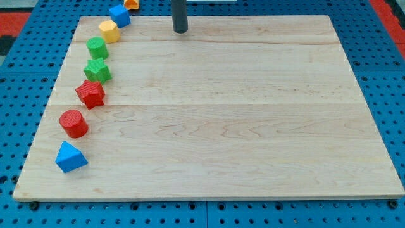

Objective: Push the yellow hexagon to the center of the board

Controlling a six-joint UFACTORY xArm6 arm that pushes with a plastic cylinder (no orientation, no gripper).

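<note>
The yellow hexagon (109,30) sits near the top left corner of the wooden board (253,126). My tip (180,30) stands on the board near its top edge, well to the right of the yellow hexagon and apart from it. A blue block (119,15) lies just above and right of the hexagon, nearly touching it. An orange block (131,4) shows partly at the view's top, off the board.
Blocks run in a curved line down the board's left side: a green cylinder (97,47), a green star-like block (98,71), a red star-like block (91,94), a red cylinder (74,123) and a blue triangular block (70,157). Blue pegboard (25,63) surrounds the board.
</note>
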